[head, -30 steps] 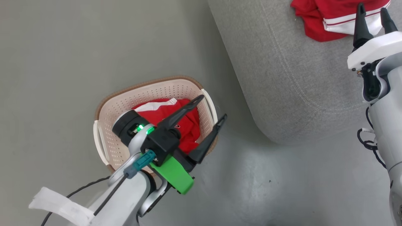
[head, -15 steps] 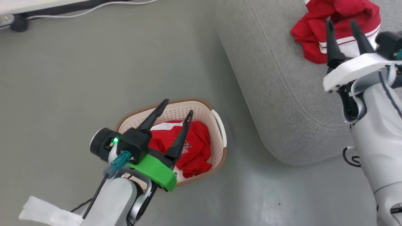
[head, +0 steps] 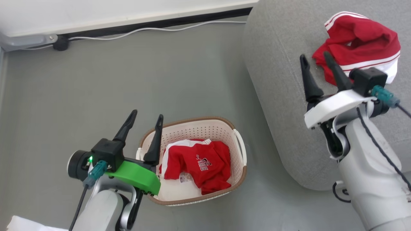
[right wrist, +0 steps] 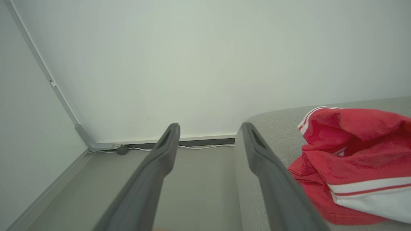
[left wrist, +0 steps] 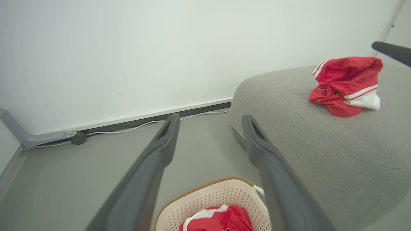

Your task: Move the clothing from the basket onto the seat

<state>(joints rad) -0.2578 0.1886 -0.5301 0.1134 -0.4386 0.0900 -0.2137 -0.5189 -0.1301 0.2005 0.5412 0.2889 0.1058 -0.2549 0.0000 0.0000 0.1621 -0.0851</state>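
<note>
Your red shirt (head: 200,166), the one with small white letters on its front, lies in a heap inside the cream basket (head: 199,131). It covers the middle and right of the basket's bottom. The basket stands on the grey floor (head: 160,80), just left of the big grey seat (head: 282,96) and on its near side.

The other red piece with white stripes (head: 359,45) already lies bunched up on the seat, toward the far right. So I think half the job is done, and the shirt in the basket is the piece to fetch now.

Your left claw (head: 146,115) is at the basket's left rim. Its two fingers are apart, with nothing between them. They point away toward the far wall (left wrist: 128,48) and not down at the shirt. In the left wrist view the basket sits low, between the fingers.

Your right claw (head: 314,56) hangs over the seat, just left of the striped piece. Its fingers are apart too and hold nothing.

For the next move, bring the left claw a little to the right, so it is over the shirt. Tip the fingers down and lower them into the basket. Pinch a thick fold of cloth. Keep the fingers off the basket wall, or the light basket may slide or lift up with the shirt.
</note>
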